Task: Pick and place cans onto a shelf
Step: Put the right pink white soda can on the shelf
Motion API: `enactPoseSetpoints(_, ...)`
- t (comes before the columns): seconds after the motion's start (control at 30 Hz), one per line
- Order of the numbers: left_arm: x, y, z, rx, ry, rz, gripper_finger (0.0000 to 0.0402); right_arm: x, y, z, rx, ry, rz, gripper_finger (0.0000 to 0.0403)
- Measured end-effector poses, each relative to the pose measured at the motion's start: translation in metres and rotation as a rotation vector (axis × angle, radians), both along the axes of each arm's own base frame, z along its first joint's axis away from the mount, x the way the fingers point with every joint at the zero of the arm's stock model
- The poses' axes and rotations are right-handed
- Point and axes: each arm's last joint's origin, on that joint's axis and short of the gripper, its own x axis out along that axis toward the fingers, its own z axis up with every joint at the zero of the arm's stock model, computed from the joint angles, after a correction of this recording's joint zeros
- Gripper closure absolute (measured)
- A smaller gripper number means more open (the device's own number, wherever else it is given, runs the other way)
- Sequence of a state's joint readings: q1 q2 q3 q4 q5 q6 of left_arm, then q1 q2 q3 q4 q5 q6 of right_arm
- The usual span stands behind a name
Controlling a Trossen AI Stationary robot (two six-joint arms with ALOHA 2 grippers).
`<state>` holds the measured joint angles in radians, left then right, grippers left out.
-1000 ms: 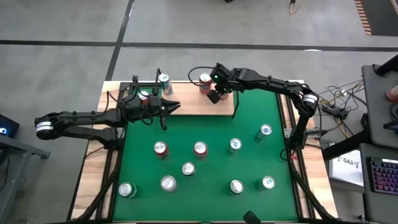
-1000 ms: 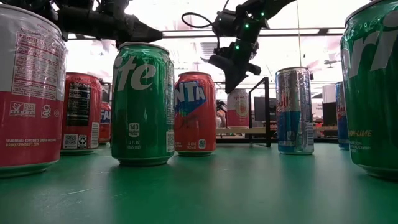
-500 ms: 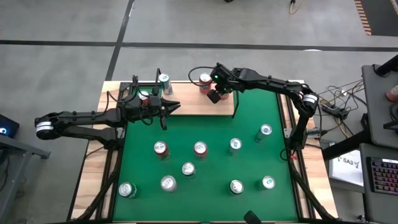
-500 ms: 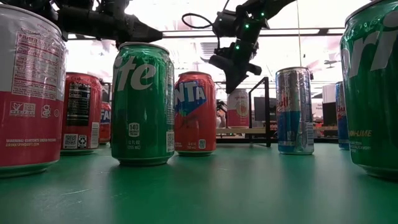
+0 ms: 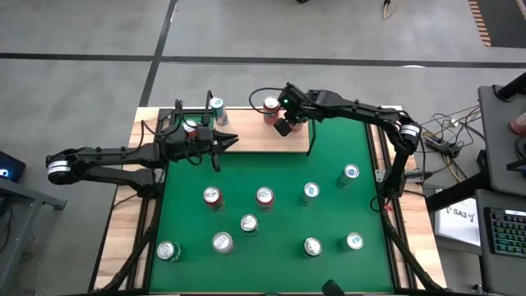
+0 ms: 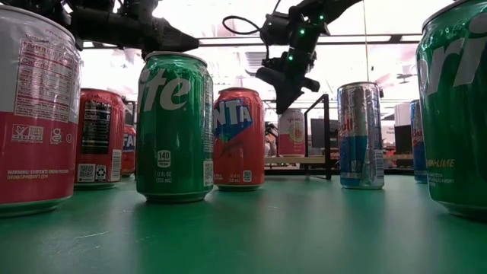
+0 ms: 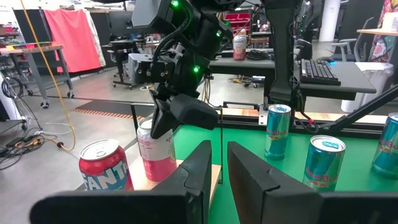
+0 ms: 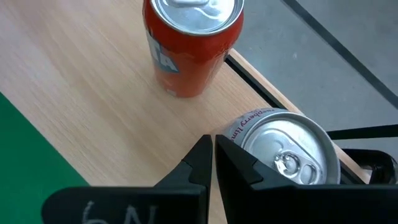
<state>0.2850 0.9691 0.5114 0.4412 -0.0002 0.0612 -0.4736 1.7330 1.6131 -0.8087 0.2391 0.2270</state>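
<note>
1. The cans [image 5: 265, 196] are thin-walled metal cylinders, smooth and a bit slippery. I judge them stiff enough for a firm pinch across the middle of the body but easy to dent if squeezed hard. I cannot tell whether they are full or empty, so I treat them as possibly heavy.
2. The best hold, as I see it, is around the straight side wall, one finger on each side and below the rim. The silver tops offer nothing to grip, and a high pinch could tip a can over.
3. My right hand [image 5: 282, 127] hangs over the shelf [image 5: 246, 140], fingers pressed together and holding nothing. In its wrist view a pale pink can [image 8: 287, 151] stands on the board right at its fingertips, and a red can [image 8: 189, 43] stands a little farther ahead. I cannot tell whether the fingers touch the pink can.
4. My left hand [image 5: 223, 140] sits at the front edge of the shelf. Its fingers are nearly together with only a narrow gap, and they grip nothing. A blue-and-silver can [image 5: 217, 108] stands on the board beyond it, and the two cans by the right hand show ahead in its wrist view.
5. Most of the cans are not yet shelved. They stand upright on the green desk [image 5: 345, 152], well to the near side of both hands and spaced apart from one another.
6. Either hand would need to spread wide before it can close around a can body.
</note>
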Motion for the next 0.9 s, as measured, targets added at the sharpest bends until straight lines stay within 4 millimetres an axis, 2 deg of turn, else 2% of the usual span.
enactPoseSetpoints(0.27,0.0,0.0,0.0,-0.015,-0.004,0.0,0.0365,-0.005,0.015,0.025,-0.037,-0.072,0.032,0.039)
enactPoseSetpoints(0.53,0.0,0.0,-0.002,-0.073,-0.003,-0.003,0.0365,-0.007,0.048,0.049,-0.061,-0.135,0.112,0.039)
enactPoseSetpoints(0.73,0.002,-0.006,-0.002,-0.127,-0.009,-0.033,0.0365,-0.004,0.077,0.054,-0.055,-0.137,0.193,0.039)
enactPoseSetpoints(0.9,0.005,-0.018,-0.001,-0.135,-0.023,-0.092,0.0365,-0.003,0.088,0.053,-0.046,-0.114,0.229,0.039)
